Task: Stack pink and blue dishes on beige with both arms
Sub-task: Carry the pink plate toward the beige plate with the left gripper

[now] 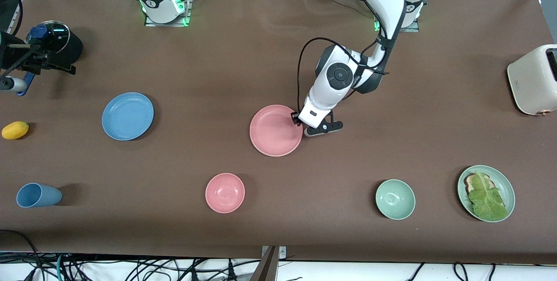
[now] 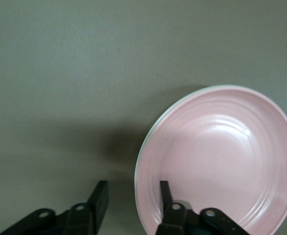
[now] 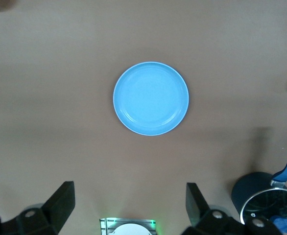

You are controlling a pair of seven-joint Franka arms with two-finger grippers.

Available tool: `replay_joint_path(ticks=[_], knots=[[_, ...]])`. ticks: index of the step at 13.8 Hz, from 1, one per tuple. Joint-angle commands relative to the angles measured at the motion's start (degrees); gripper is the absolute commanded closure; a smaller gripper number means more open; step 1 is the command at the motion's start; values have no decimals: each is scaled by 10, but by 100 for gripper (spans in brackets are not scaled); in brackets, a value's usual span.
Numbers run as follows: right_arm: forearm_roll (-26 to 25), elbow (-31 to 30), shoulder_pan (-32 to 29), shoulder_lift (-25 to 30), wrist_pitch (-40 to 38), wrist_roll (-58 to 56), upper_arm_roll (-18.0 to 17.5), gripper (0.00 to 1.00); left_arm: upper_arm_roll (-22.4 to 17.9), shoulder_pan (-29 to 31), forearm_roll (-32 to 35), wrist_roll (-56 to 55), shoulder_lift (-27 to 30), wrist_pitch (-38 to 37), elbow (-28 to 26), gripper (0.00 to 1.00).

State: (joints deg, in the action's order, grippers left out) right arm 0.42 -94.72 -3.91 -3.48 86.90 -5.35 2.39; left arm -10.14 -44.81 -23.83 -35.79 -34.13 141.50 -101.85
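Straddling the rim of the pink plate [image 2: 222, 161], left gripper [image 2: 132, 203] low at the table's middle, fingers [image 2: 165, 196] spread, one over the plate's inside, one outside its edge. Lying flat and face up, round, so no long axis; a pale rim showing under it in the left wrist view. Hovering high with fingers spread, right gripper [image 3: 130, 203] over the blue plate [image 1: 128, 116], also flat, well apart toward the right arm's end.
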Motion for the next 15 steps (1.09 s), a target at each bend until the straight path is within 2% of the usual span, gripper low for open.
replay_joint_path(ticks=[1,4,7,9,12,15], knots=[[7,-2,-10,-30,5,-4,30,0,-21,9,17,-8,28,-87,33,25],[8,-36,-11,-52,58,-17,50,0,-45,22,47,-1,33,-243,120,18],[12,-131,-14,-57,189,-62,61,0,-48,60,73,42,35,-350,190,16],[33,-182,-14,-64,252,-76,66,0,-49,84,73,91,35,-392,217,14],[50,-192,-22,-128,309,-112,82,0,-50,125,77,165,35,-424,233,10],[141,-189,-51,-181,340,-196,82,0,-49,160,136,258,48,-431,233,5]])
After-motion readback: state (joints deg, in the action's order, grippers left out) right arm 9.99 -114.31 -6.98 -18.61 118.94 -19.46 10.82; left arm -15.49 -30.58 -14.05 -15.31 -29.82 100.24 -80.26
